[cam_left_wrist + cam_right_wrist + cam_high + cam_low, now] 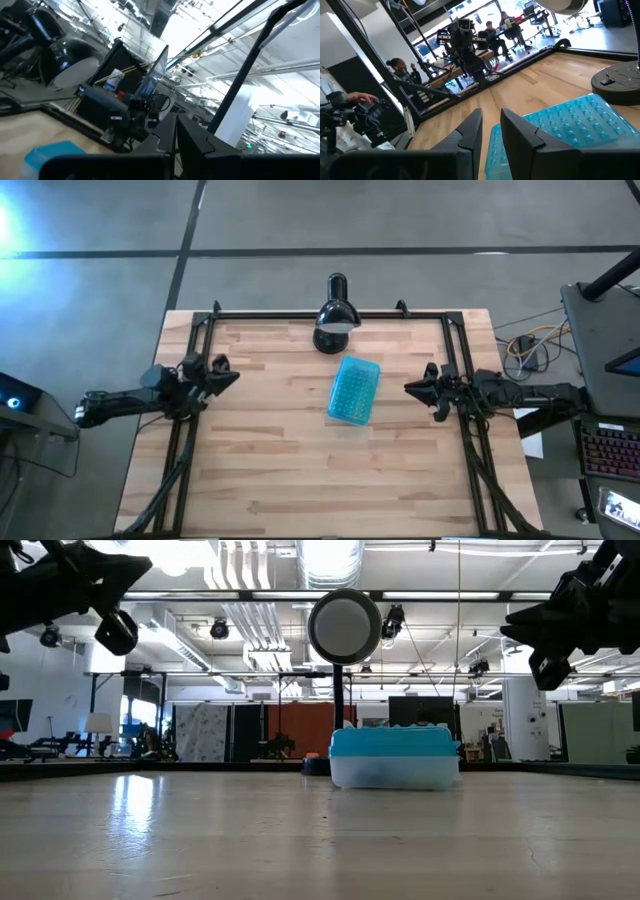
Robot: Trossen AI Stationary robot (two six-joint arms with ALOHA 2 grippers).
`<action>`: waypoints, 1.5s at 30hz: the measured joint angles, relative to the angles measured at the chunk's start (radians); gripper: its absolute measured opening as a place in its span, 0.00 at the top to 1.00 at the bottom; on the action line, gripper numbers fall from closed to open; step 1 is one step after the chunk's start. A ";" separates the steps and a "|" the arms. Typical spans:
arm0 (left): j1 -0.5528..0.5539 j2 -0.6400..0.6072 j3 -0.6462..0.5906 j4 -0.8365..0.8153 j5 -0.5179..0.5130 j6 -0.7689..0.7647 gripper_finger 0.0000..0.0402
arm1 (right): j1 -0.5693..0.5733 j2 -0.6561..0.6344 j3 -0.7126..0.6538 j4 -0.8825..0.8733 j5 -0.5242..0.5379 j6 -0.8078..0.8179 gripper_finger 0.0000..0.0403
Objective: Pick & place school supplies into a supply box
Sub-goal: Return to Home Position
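The box (355, 391) lies closed mid-table (300, 470), slightly askew, just before the lamp (335, 318). It has a bumpy translucent turquoise lid on a clear tray. The left end effector (225, 376) hangs empty at the table's left, fingers together. The right end effector (420, 388) hangs at its right, narrowly parted and empty.

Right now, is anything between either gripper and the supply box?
Nothing visible. The closed supply box lies mid-table. Only bare table separates it from the left gripper and the right gripper, both raised off to its sides. The black lamp stands behind the box, at the far edge, off both lines.
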 joint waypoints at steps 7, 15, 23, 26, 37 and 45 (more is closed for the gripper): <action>0.000 0.000 -0.001 -0.214 -0.001 0.000 1.00 | 0.000 0.000 0.000 -0.014 0.000 0.000 0.84; 0.000 0.000 -0.002 -0.366 -0.009 0.000 1.00 | 0.000 0.000 0.000 -0.016 0.000 0.000 0.84; 0.000 0.000 -0.002 -0.368 -0.012 0.000 1.00 | 0.000 0.000 0.000 -0.027 0.000 0.000 0.84; 0.000 -0.001 -0.002 -0.369 -0.012 0.000 1.00 | 0.000 -0.001 0.000 -0.027 0.000 0.000 0.84; 0.000 -0.001 -0.003 -0.369 -0.012 0.000 1.00 | 0.000 -0.001 0.000 -0.027 0.000 0.000 0.84; 0.000 0.014 -0.002 -0.362 -0.011 0.000 1.00 | 0.000 0.000 0.000 -0.027 0.000 0.000 0.84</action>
